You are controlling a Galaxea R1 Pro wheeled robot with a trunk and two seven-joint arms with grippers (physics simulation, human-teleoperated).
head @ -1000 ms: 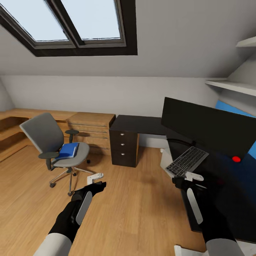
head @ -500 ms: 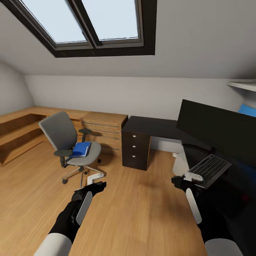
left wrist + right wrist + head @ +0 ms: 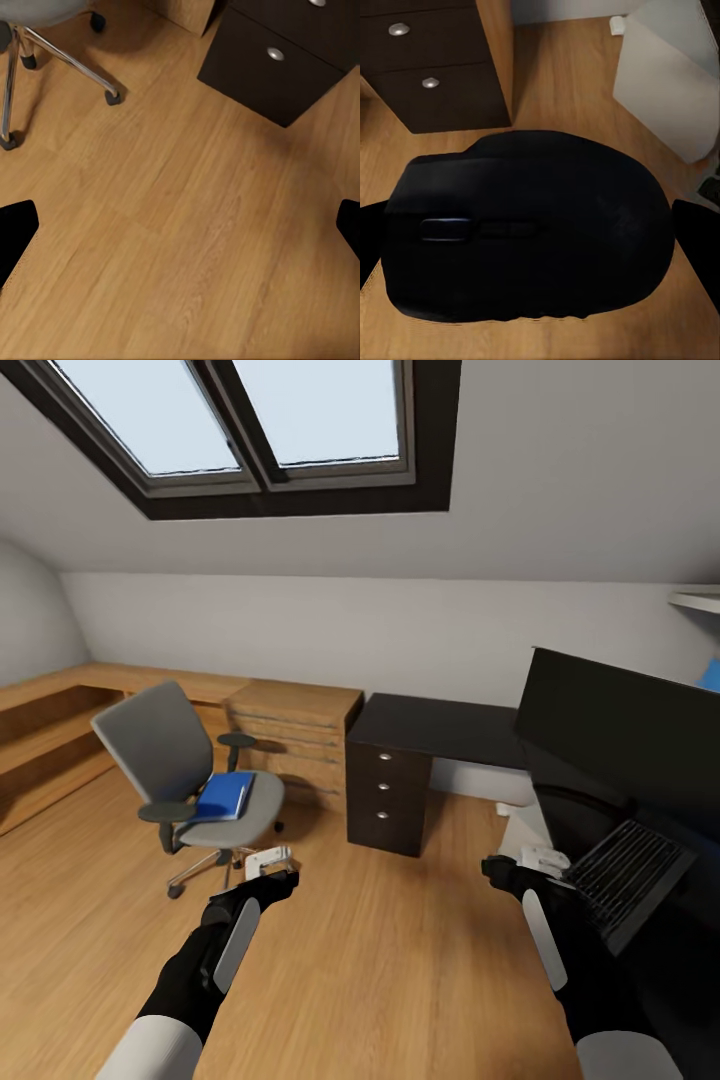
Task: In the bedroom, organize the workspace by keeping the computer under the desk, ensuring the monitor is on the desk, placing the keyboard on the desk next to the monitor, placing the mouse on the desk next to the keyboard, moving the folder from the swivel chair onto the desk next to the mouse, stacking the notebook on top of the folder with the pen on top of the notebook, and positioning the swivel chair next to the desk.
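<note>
Standing at the far left of the head view, a low wooden shelf unit [image 3: 60, 720] is seen along the wall under the dark-framed skylight [image 3: 250, 430]. The swivel chair [image 3: 175, 765] is placed on the wood floor [image 3: 380, 960] beyond and just left of the left gripper [image 3: 268, 872], and the blue folder [image 3: 224, 796] is seen lying flat on its grey seat. The jaws of the left gripper are held spread, with nothing between them; in the left wrist view bare floor is seen between the 2 black fingertips [image 3: 15, 232], with the chair's chrome base [image 3: 67, 64] and a black drawer front [image 3: 285, 64] beyond them.

Ahead of the gap between the 2 arms, the black drawer block with 3 silver knobs [image 3: 388, 785] is found at the end of the desk [image 3: 440, 725], beside a wooden drawer chest [image 3: 295, 735]. Past the right gripper [image 3: 515, 872], the monitor [image 3: 625, 735] is seen upright on the surface, and the keyboard [image 3: 630, 870] is seen tilted at the surface's edge, just right of the jaws. A light grey box that may be the computer [image 3: 671, 79] is seen on the floor beyond the right jaws, below the surface.

The mouse [image 3: 529, 225] is pinched between the right jaws, as shown in the right wrist view, and is held above the floor.
</note>
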